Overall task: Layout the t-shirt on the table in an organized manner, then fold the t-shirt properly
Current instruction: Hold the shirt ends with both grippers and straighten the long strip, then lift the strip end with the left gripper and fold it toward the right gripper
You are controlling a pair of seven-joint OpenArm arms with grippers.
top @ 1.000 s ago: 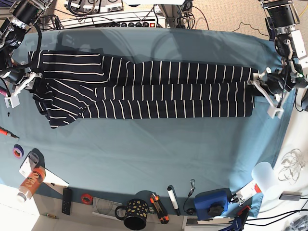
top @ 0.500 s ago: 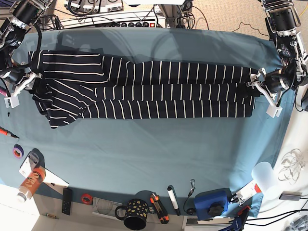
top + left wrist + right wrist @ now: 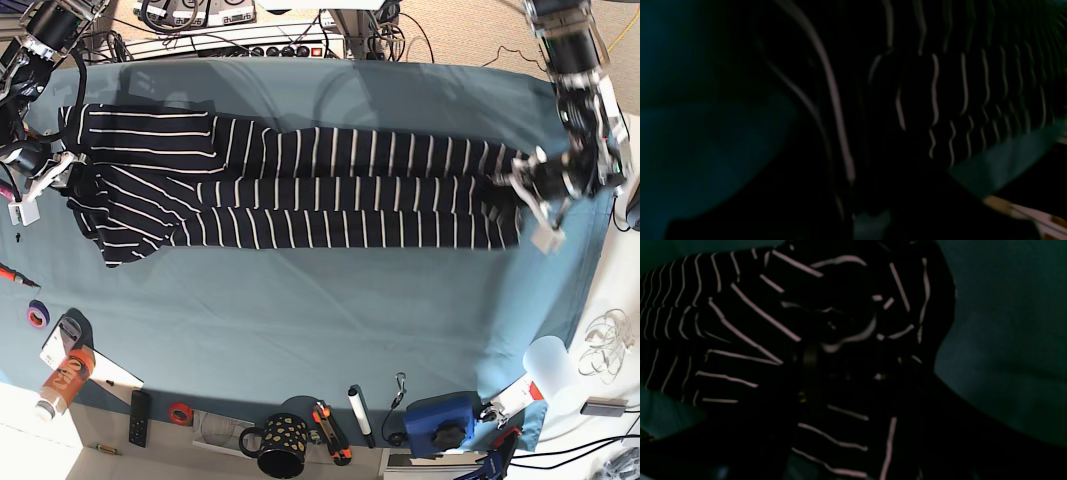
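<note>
Left pincer (image 3: 522, 205): moved in over the hem end of the t-shirt (image 3: 300, 185) since a second ago, when it stood just off the cloth edge with jaws spread. Now blurred in the base view, jaws drawn in narrow at the hem; left wrist view shows dark striped folds close to the lens with teal table beside them, so a bite on the fabric looks likely but cannot be confirmed. Hem edge slightly bunched and pulled inward compared with half a second ago.

Right pincer (image 3: 45, 180): unchanged in place at the collar-and-sleeve end, jaws partly apart, striped cloth crowding its wrist view; cannot tell whether fabric is pinched or merely lies between the fingers.

T-shirt: lying on the desk (image 3: 330, 320) as a long narrow band across the near half, sides already folded in lengthwise, sleeve end rumpled and fanned out toward the far-right.

Reading: lengthwise fold done, hem end now being taken up. Probable next step a carry of the hem toward the collar to halve the band. Risk: layers slipping apart if only the top ply is caught.
</note>
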